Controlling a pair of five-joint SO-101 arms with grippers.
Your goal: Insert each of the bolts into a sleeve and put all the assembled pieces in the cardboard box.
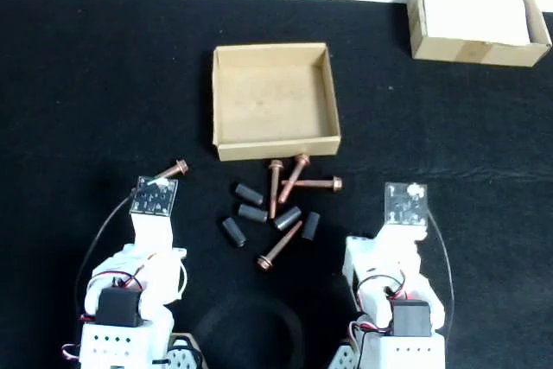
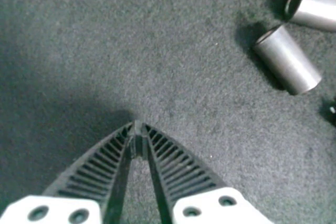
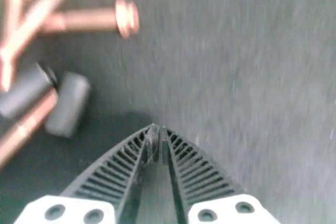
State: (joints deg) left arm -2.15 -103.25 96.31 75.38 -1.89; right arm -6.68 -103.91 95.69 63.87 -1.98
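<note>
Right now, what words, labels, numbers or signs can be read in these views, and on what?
No text can be read.
The cardboard box, the bolts and the sleeves: no print shows.
The small board on one arm and the one on the other: marks too small to read.
The white sheet in the farther box: looks blank.

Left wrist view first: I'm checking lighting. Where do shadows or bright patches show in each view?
Left wrist view: shadow pools on the cloth at the shut jaws' tip, and beside a sleeve. Right wrist view: shadow runs from the jaws toward a sleeve. High view: the far box's white inside is brightest.
</note>
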